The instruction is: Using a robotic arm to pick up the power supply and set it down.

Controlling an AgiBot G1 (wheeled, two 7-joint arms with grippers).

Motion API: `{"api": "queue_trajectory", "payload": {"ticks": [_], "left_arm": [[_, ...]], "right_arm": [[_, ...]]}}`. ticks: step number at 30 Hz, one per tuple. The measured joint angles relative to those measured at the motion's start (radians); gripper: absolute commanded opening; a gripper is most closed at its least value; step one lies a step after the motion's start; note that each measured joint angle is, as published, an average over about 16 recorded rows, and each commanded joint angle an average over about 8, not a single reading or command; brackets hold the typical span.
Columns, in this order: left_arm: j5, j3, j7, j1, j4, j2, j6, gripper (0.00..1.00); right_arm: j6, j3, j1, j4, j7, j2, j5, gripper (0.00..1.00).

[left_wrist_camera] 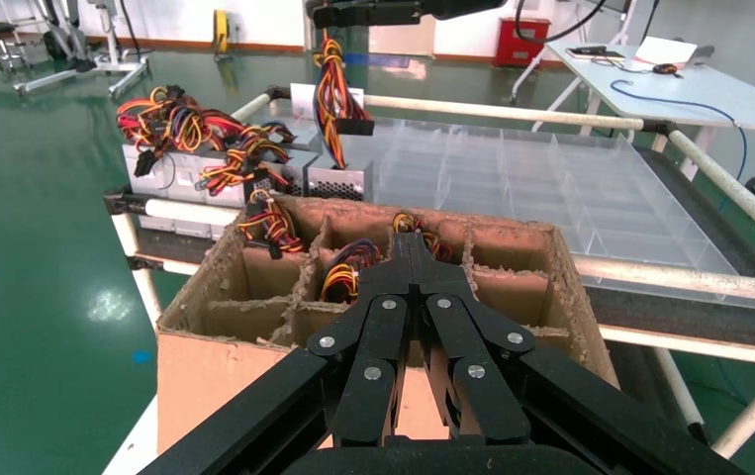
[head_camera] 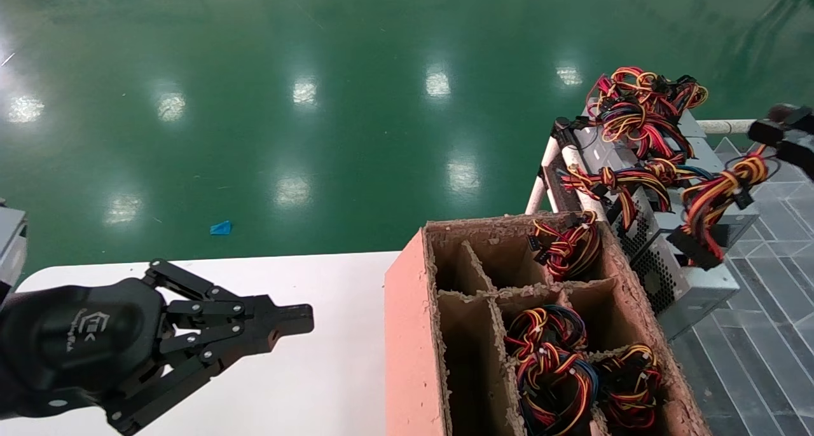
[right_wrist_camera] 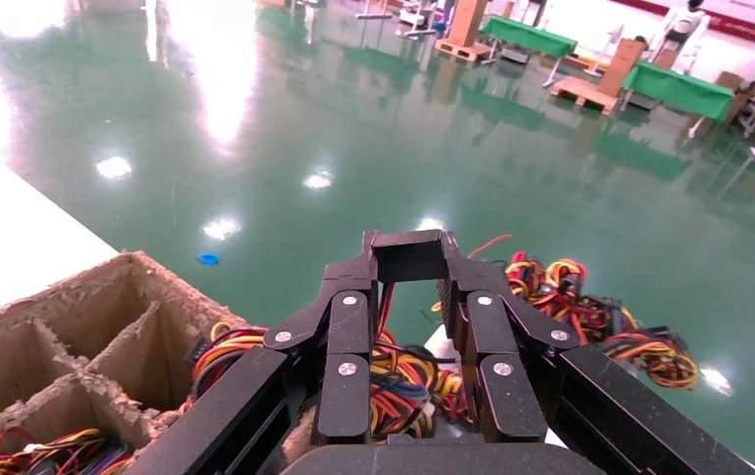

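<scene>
My right gripper [head_camera: 766, 132] hovers at the far right above the rack, shut on a black plug [right_wrist_camera: 410, 255] of a wire bundle [head_camera: 718, 194]. Those red, yellow and orange wires hang down from it to a grey power supply [head_camera: 712, 282] with a perforated side, which lies on the rack next to the carton. The left wrist view shows the same bundle [left_wrist_camera: 331, 89] dropping to that box [left_wrist_camera: 338, 181]. The box is still on the rack. High over the white table, at the near left, my left gripper [head_camera: 299, 318] is shut and holds nothing.
A cardboard carton [head_camera: 407, 334] with dividers stands between the arms; several cells hold wire bundles [head_camera: 553, 366]. More power supplies [head_camera: 610, 156] with tangled wires [head_camera: 642, 102] crowd the rack's far end. A clear divided tray [left_wrist_camera: 551, 188] and white tube rails [head_camera: 725, 126] lie to the right.
</scene>
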Motion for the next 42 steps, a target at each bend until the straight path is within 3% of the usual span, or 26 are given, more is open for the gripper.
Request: {"api": "queue_trajectory", "payload": {"ticks": [2,10,27,42], "left_arm": [[0.000,0.000,0.000,0.000,0.000,0.000,0.000,0.00],[0.000,0.000,0.000,0.000,0.000,0.000,0.000,0.00],[0.000,0.000,0.000,0.000,0.000,0.000,0.000,0.00],[0.000,0.000,0.000,0.000,0.000,0.000,0.000,0.00]], "right_arm": [[0.007,-0.001,0.005,0.006,0.010,-0.006,-0.014,0.00],[0.029,0.000,0.031,0.018,0.052,-0.018,-0.068,1.00],[0.044,0.007,0.059,0.016,0.091,-0.007,-0.104,1.00],[-0.027,0.034,0.059,-0.019,0.028,-0.018,-0.053,1.00]]}}
